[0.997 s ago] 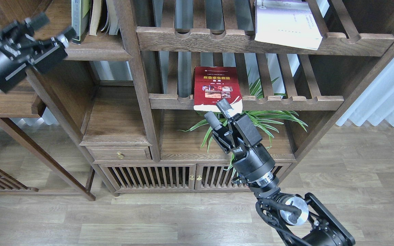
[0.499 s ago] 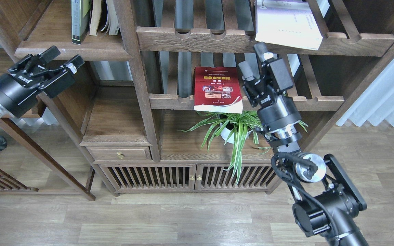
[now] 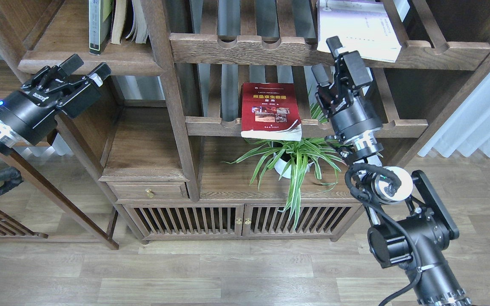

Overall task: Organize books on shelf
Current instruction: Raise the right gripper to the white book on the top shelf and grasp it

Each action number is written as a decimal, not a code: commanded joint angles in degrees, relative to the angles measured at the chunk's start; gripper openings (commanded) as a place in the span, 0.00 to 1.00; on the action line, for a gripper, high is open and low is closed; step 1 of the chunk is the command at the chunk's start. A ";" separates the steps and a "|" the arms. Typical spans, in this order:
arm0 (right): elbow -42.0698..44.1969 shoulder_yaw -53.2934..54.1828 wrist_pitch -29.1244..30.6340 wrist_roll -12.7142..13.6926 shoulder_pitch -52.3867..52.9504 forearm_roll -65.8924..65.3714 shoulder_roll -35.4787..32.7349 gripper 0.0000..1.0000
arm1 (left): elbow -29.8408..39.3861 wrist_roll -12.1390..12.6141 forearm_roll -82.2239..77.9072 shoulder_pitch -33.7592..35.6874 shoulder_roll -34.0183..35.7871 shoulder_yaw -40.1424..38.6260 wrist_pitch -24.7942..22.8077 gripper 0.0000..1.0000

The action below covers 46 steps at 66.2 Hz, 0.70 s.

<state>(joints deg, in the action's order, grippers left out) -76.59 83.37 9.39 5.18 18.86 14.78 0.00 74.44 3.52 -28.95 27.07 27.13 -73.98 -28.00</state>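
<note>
The right claw (image 3: pixel 326 57) is raised in front of the bookcase with its two fingers spread and nothing between them. Its upper fingertip sits in front of the near left corner of the white-lavender book (image 3: pixel 357 27), which lies flat on the upper slatted rack (image 3: pixel 270 53) and overhangs the notched rail. Down and to the claw's left, the red book (image 3: pixel 270 108) lies on the lower slatted rack (image 3: pixel 211 125), its bottom edge hanging past the rail over the potted plant (image 3: pixel 292 159).

Far off to the left, the left claw (image 3: pixel 86 70) is also open and empty, hovering just below the front edge of the solid shelf (image 3: pixel 113 63). On that shelf, above this claw, the black-grey book (image 3: pixel 99 23) stands upright beside some worn cream-paged books (image 3: pixel 130 19).

The likely next step is taking the white-lavender book, and the risk lies there. The book already overhangs, so a push with the upper finger could tip it or slide it back between the slats instead of into the grip. A pinch on only the corner may let the heavy book swing and slip out, falling onto the red book or the plant. The wrist is also close to the lower rail and could knock it.
</note>
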 commanded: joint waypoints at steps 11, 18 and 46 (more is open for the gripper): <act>0.04 2.41 -1.65 0.01 0.48 3.59 0.00 0.75 | 0.09 0.17 -0.05 0.09 -0.59 0.15 0.00 0.93; 0.04 2.59 -3.06 0.01 1.09 3.68 0.00 0.76 | 0.09 0.17 0.03 0.09 -0.59 0.15 0.00 0.93; -0.05 3.11 -5.87 -0.43 1.36 3.86 0.00 0.71 | 0.18 0.17 -0.05 0.09 -0.59 0.06 0.00 0.92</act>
<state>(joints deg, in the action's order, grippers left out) -76.55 86.09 3.59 5.03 20.21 18.54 0.00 74.61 3.69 -28.98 27.16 26.54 -73.91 -28.00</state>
